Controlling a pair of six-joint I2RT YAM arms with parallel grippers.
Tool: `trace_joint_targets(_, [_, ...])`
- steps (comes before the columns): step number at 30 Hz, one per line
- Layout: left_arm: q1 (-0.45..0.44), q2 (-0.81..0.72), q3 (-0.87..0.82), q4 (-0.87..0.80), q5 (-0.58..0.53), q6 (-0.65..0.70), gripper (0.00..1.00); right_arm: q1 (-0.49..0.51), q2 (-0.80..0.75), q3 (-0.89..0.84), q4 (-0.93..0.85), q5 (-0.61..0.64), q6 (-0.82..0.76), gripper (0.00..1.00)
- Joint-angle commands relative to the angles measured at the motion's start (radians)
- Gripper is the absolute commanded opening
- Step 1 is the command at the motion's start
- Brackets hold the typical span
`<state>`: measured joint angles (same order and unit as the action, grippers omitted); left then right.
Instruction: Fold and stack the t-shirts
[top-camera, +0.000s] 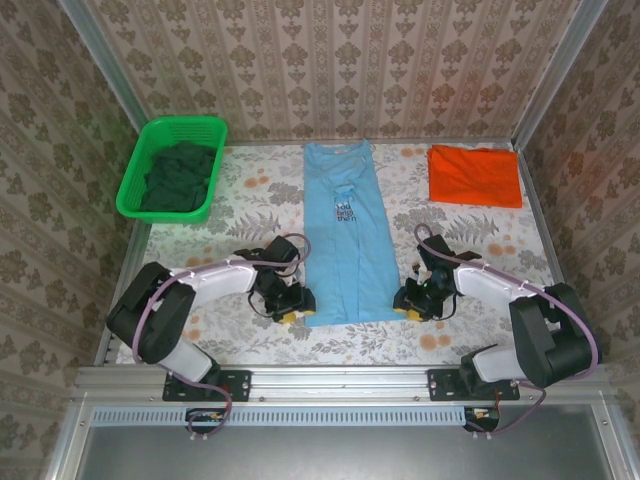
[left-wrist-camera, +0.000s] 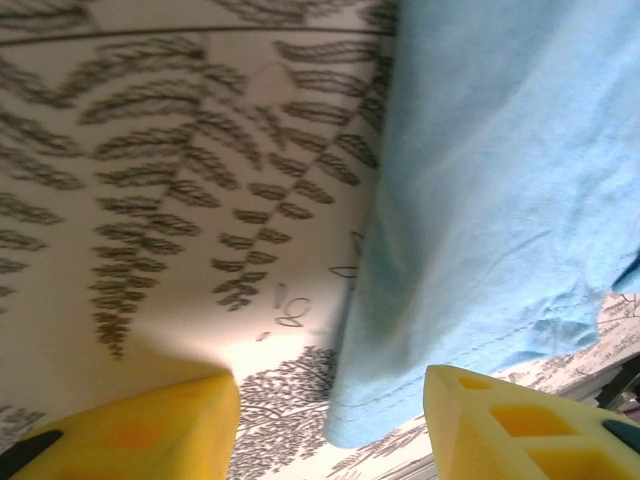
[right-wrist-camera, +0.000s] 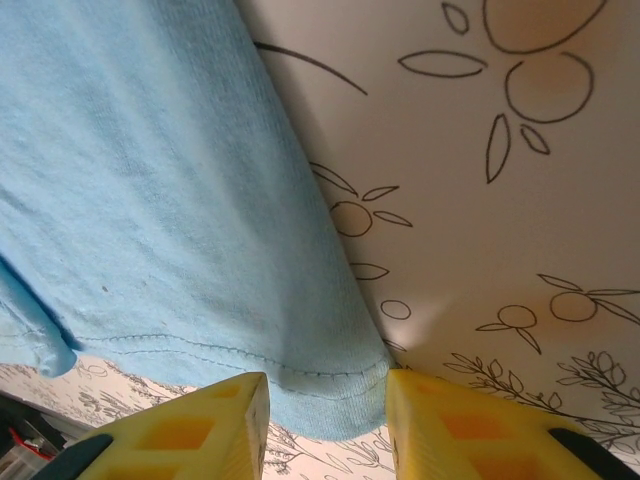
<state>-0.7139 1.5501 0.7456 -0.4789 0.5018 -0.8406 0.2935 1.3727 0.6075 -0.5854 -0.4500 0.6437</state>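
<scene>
Two shirts: a blue shirt (top-camera: 345, 235) and an orange shirt (top-camera: 475, 176). One basket (top-camera: 185, 122). Two grippers: left gripper (top-camera: 297, 311), right gripper (top-camera: 409, 304).

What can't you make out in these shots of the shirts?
- Top view: the print on the light blue t-shirt is too small to read.
- Top view: the dark cloth heaped in the green basket, too small to count pieces.
- Top view: the orange-red t-shirt, its lower layers hidden under its top face.
- Right wrist view: whether the right gripper pinches the hem; the close angle hides it.
</scene>
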Motion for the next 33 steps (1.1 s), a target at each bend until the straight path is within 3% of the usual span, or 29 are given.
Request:
trace_joint_targets(1, [-0.064, 0.071, 0.008, 0.202, 0.097, 0.029, 0.53, 0.007, 0.011, 0.009, -0.004, -0.009, -0.024, 0.38])
trace_joint_targets(4, [-0.064, 0.072, 0.019, 0.160, 0.066, 0.049, 0.48, 0.008, 0.011, 0.009, -0.001, -0.005, -0.024, 0.37])
trace_joint_targets(7, [-0.079, 0.048, 0.017, 0.145, 0.038, 0.048, 0.44, 0.009, 0.011, 0.014, -0.004, 0.005, -0.025, 0.27])
trace_joint_targets(16, [-0.116, 0.046, 0.060, 0.080, 0.008, 0.106, 0.44, 0.012, 0.048, 0.034, -0.009, 0.002, -0.028, 0.18])
trace_joint_targets(21, [-0.117, 0.042, 0.061, 0.045, -0.029, 0.112, 0.35, 0.012, 0.050, 0.051, -0.043, 0.011, -0.042, 0.11])
trace_joint_targets(27, [-0.117, 0.012, 0.076, -0.019, -0.103, 0.128, 0.14, 0.012, 0.028, 0.067, -0.083, 0.013, -0.058, 0.00])
trace_joint_targets(33, [-0.121, 0.003, 0.054, -0.045, -0.074, 0.152, 0.03, 0.044, -0.022, -0.004, -0.052, -0.037, -0.002, 0.00])
